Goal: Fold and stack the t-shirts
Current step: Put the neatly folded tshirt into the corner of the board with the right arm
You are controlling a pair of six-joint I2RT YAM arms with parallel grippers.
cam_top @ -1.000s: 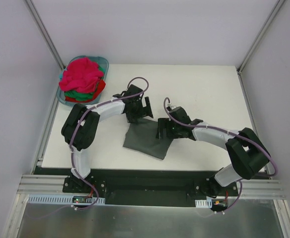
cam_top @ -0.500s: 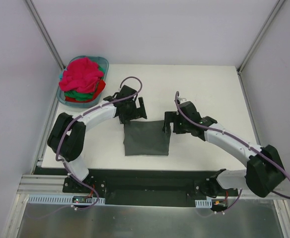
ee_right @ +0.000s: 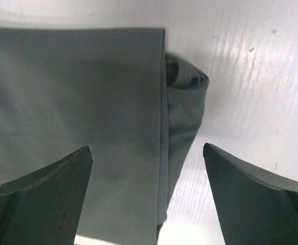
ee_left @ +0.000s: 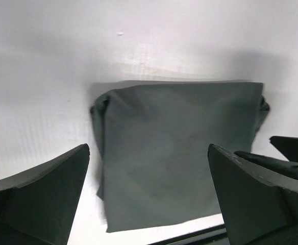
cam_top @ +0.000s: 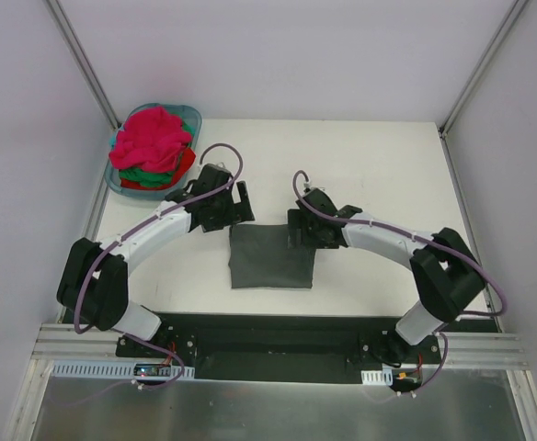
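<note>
Charcoal cloth, the grey t-shirt (cam_top: 270, 257), lies on the white table (cam_top: 388, 165) as a flat, near-square packet with its edges fairly straight. At its right edge the right wrist view shows a tuck of fabric (ee_right: 185, 97) bulging out past the fold line. The remaining t-shirts (cam_top: 154, 142), pink-red on top with green and red beneath, are heaped in the teal basket (cam_top: 193, 112), well beyond the grey packet and off to its left. I judge the fold of this first shirt to be as good as done, with the stack not yet begun. The next move calls either for tidying that loose tuck or for leaving the packet as the base of the stack and reaching toward the basket for the pink-red shirt on top. The left gripper (cam_top: 244, 204) hangs just past the packet's far left corner, its jaws spread wide and nothing between them. The right gripper (cam_top: 296, 230) sits over the packet's far right corner, likewise spread wide and empty. In both wrist views the fingers frame the cloth from above, and whether they touch it cannot be told.
</note>
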